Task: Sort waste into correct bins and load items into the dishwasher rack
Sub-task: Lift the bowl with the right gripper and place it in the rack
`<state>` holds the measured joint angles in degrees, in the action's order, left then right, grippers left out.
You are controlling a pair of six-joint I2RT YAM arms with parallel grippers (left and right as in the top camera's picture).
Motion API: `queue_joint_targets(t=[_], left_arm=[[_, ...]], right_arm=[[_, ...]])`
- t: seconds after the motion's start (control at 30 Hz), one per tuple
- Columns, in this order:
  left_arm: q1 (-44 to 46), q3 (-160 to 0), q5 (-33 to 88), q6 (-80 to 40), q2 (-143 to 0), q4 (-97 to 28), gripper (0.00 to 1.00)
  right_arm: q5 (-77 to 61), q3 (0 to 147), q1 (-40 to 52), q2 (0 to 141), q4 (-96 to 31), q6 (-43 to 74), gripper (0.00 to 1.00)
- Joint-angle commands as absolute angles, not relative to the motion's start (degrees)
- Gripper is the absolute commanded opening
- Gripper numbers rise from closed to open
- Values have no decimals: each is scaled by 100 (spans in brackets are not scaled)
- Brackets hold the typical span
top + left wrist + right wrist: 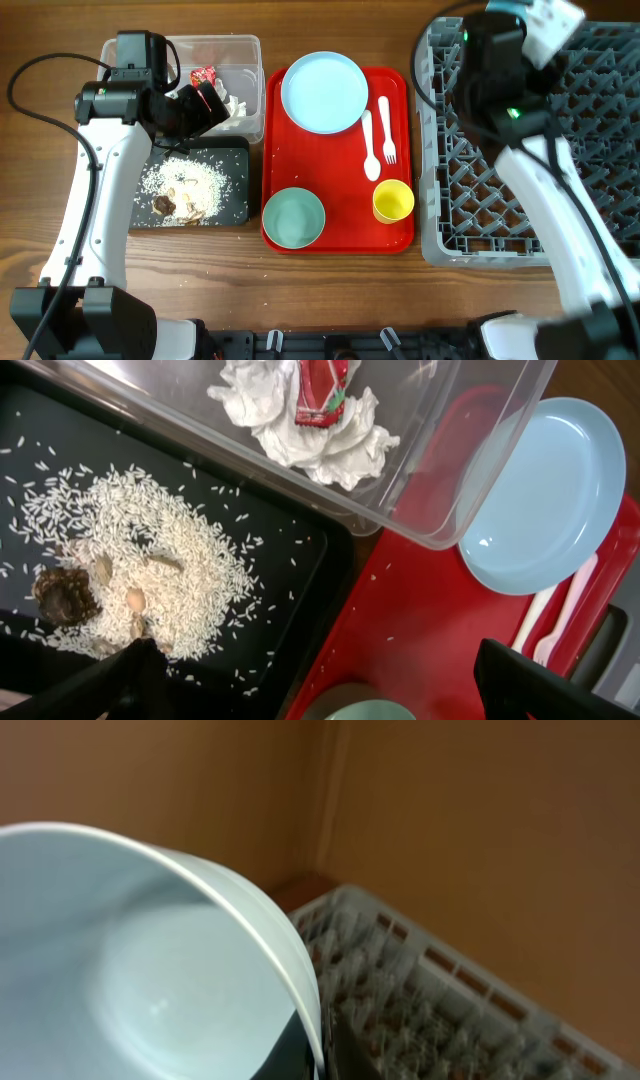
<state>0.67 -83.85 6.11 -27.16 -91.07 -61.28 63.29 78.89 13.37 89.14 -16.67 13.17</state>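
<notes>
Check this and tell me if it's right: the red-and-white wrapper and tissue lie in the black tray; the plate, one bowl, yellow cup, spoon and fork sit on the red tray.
One thing is wrong. The left wrist view shows the wrapper and tissue in the clear tub, not the black tray. The plate, bowl, yellow cup, spoon and fork do sit on the red tray.

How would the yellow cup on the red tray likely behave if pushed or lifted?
The yellow cup looks small and empty, so probably light and easily shoved across the smooth red tray. It stands upright, so a push near its rim might tip it; being round, it could then roll.
</notes>
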Motion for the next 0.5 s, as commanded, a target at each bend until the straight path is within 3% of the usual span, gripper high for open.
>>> queue_joint_targets(t=[0.0, 0.2, 0.47], left_arm=[[36, -8444, 639, -2727, -9076, -6114, 100], [36, -8444, 639, -2727, -9076, -6114, 100], [36, -8444, 639, -2727, -9076, -6114, 100]], right_arm=[[6873, 7907, 1114, 9835, -174, -871, 4], [6598, 7907, 1009, 10956, 1671, -2390, 4], [6602, 7907, 1031, 11878, 2091, -3024, 4]])
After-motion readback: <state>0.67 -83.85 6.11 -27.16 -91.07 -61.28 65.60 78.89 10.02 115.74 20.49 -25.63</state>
